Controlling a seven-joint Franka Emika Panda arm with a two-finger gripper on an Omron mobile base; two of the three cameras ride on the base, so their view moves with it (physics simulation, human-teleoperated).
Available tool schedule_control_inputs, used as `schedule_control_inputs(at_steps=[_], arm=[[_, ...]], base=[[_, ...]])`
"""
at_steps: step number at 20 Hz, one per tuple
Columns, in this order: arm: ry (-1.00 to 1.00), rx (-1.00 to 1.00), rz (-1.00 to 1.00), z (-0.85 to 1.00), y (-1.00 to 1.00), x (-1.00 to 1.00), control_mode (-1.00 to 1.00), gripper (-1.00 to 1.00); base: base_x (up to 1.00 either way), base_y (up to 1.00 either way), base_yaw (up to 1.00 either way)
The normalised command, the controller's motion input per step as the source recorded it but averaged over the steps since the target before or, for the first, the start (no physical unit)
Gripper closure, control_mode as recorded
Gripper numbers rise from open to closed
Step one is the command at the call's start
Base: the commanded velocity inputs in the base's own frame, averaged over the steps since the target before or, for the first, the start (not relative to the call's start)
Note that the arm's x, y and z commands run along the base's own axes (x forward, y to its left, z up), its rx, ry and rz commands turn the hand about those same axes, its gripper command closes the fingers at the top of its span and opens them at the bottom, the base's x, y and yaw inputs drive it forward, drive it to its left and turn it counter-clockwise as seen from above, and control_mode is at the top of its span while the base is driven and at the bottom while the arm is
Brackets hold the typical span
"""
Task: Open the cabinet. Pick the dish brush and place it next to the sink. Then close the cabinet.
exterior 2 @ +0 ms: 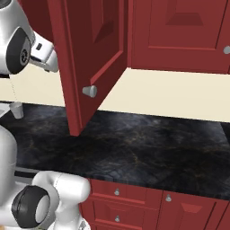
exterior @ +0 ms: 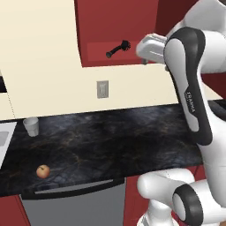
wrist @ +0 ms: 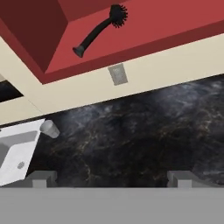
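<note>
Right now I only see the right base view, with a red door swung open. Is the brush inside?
Observer: Yes. In the left base view the brush lies on the bottom shelf of the cabinet, bristly head to the right.
Operator: Is the hand holding it?
Observer: No. The hand view shows the hand open and holding nothing, with the brush up ahead of it.
Operator: Where's the sink?
Observer: In the left base view the sink is at the left end of the counter, just past a small cup.
</note>
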Motion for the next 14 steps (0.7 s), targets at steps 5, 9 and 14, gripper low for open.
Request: schedule_control_inputs(at_steps=[5, 9, 14], arm=[[-0.27, 0.01, 0.00, -0.60, 0.00, 0.49, -1.00, -1.00], [-0.23, 0.00, -0.01, -0.09, 0.00, 0.38, -1.00, -1.00], [0.06, 0.00, -0.04, 0.50, -0.03, 0.18, -1.00, -1.00]], base=[[0.00, 0.00, 0.00], [0.00, 0.00, 0.00], [0.00, 0.00, 0.00]])
